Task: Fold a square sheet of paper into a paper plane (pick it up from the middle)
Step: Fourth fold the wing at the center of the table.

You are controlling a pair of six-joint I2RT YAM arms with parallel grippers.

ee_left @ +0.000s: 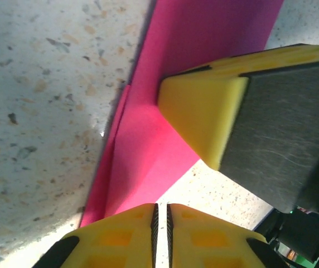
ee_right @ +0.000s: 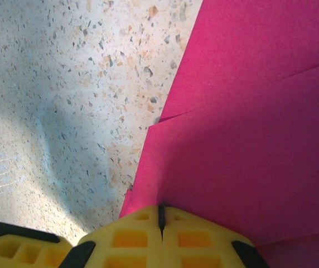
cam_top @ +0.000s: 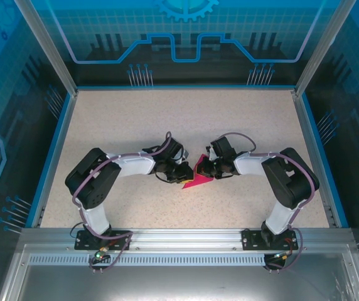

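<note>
Right hand [ee_right: 160, 207], fingers pressed together, tip down on the folded magenta sheet of paper [ee_right: 249, 139] at the middle of the counter [ee_right: 64, 84]. Left hand [ee_left: 160, 206], nearly pressed together, at the sheet's edge; pinch cannot be told.

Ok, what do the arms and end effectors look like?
Left arm and right arm: white links, bulky black joints, looping purplish cables. Left end effector and right end effector: yellow moulded fingers with square recesses and black trim.
</note>
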